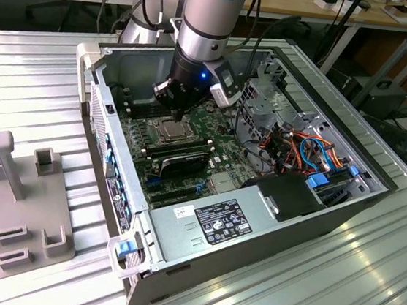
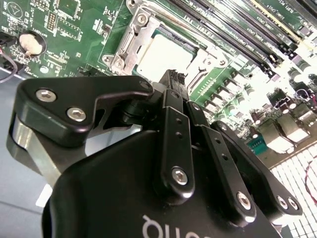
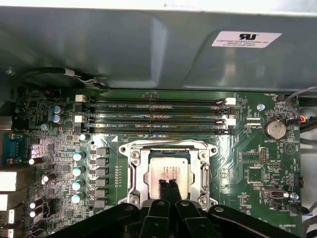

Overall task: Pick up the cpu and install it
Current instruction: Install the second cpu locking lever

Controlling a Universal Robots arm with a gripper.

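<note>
The cpu (image 3: pixel 167 166) is a small square chip with a dull silver top. It lies flat in the motherboard socket, ringed by a metal frame (image 3: pixel 135 173), inside the open computer case (image 1: pixel 99 104). My gripper (image 3: pixel 168 184) hangs directly over the cpu with its two black fingers pressed together and nothing between them. In the second wrist view the gripper (image 2: pixel 174 78) ends just short of the cpu (image 2: pixel 163 52), and whether they touch is unclear. In the exterior view the gripper (image 1: pixel 178 111) points down at the cpu (image 1: pixel 173 129).
Long black memory slots (image 3: pixel 153 116) run beside the socket, toward the case wall (image 3: pixel 148 49). A power supply (image 1: pixel 217 224) and coloured cables (image 1: pixel 307 149) fill the case's near and right parts in the exterior view. A grey fixture (image 1: pixel 14 197) stands on the ribbed table at that view's left.
</note>
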